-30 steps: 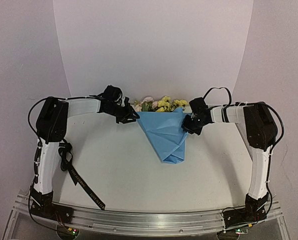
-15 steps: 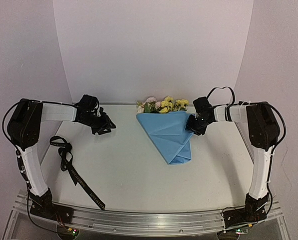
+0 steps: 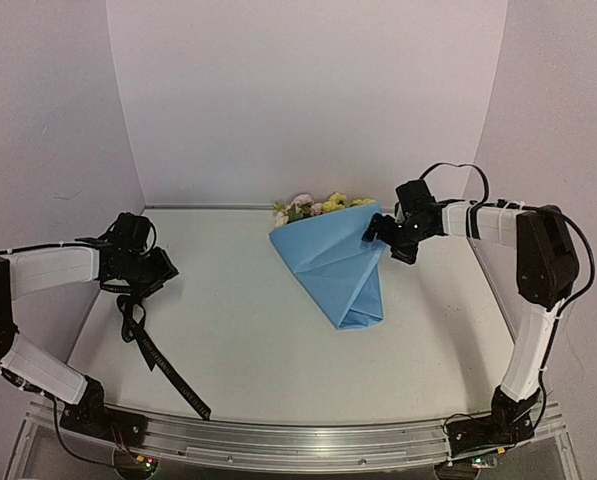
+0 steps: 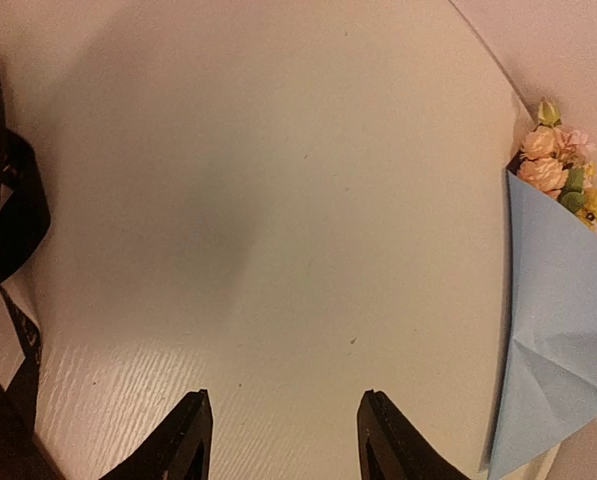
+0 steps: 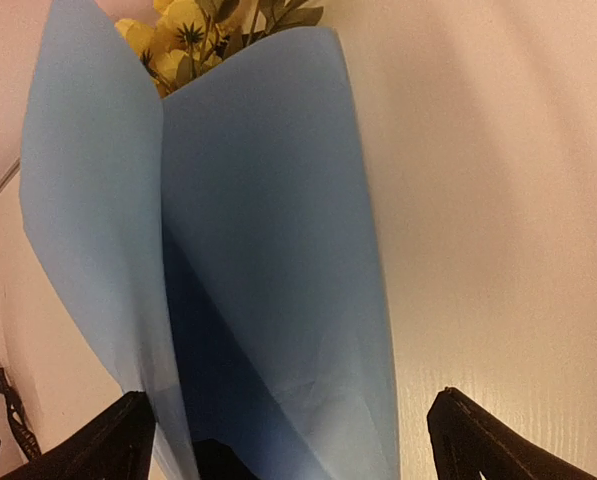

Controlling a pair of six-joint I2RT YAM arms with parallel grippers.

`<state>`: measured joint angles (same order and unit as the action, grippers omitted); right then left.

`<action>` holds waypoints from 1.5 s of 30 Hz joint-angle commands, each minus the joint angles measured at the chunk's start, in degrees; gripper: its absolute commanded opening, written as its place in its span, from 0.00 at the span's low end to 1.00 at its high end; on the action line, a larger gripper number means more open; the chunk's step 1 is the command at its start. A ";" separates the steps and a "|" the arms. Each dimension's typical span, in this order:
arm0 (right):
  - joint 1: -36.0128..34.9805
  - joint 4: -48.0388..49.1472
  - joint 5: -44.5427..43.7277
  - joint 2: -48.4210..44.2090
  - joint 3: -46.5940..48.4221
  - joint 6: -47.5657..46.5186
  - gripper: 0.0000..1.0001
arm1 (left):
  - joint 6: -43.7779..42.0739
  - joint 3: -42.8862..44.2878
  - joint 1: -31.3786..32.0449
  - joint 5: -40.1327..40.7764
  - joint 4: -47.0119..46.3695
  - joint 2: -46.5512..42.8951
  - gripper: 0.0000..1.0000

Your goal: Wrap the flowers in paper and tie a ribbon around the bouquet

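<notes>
Ribbon [image 3: 148, 340], black with pale lettering, lies on the left side of the bench, looped near the left edge and trailing diagonally to the near edge. Left gripper [image 3: 166, 268] hovers over the looped end. In the left wrist view its fingers [image 4: 193, 435] stand apart with only bare bench [image 4: 278, 200] between them, jaws open and holding nothing, and the ribbon sits off to their left.

Bouquet [image 3: 333, 270] lies flat at the back centre of the bench, with the flowers [image 3: 318, 207], yellow and pale pink, toward the back edge and the cone's tip toward the near edge. The paper [image 5: 268, 200] is light blue.

Right gripper [image 3: 376, 232] sits at the cone's upper right corner. In the right wrist view its fingers [image 5: 473, 445] are spread wide with the paper's fold between them, not pinched: jaws open.
</notes>
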<state>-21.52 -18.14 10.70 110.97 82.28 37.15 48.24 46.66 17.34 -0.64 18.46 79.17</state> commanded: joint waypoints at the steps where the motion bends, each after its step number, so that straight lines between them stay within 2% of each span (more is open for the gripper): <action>1: -0.16 -0.49 4.49 1.87 0.96 -1.21 0.98 | 2.41 -3.54 -0.03 2.95 2.68 -3.39 0.52; 7: -0.14 -0.40 9.06 9.11 3.76 -0.48 0.98 | 4.90 -6.59 -0.03 4.42 2.65 -7.60 0.53; 11: 0.20 -0.23 9.21 11.61 4.43 0.44 0.93 | 4.75 -6.42 -0.03 3.45 1.85 -6.93 0.53; 15: 0.57 0.36 8.90 12.23 4.06 0.96 0.79 | 4.34 -6.49 -0.03 2.98 1.36 -7.01 0.53; 19: 0.83 1.86 9.16 12.28 3.70 2.09 0.60 | 3.72 -6.54 -0.02 2.32 0.68 -6.47 0.53; 22: 0.80 2.31 8.66 12.49 3.89 3.03 0.44 | 3.54 -6.36 -0.03 1.73 -0.09 -5.65 0.52; 26: 0.86 2.63 6.05 11.53 3.61 3.73 0.15 | 3.16 -6.05 -0.03 1.44 -0.84 -5.12 0.52; 30: 0.86 2.81 1.84 9.34 2.80 4.06 0.02 | 2.37 -5.83 -0.03 1.30 -1.12 -4.61 0.52; 39: 1.81 2.11 -13.89 1.57 -1.84 4.46 0.00 | 1.25 -5.52 -0.02 0.83 -2.33 -3.45 0.52; 45: 7.45 0.65 -17.51 -1.74 -6.12 5.36 0.00 | 0.69 -5.26 -0.03 -1.05 -3.15 -2.49 0.52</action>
<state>-18.85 -16.75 0.58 113.30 78.87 41.39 50.35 40.03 17.34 0.00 17.49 75.77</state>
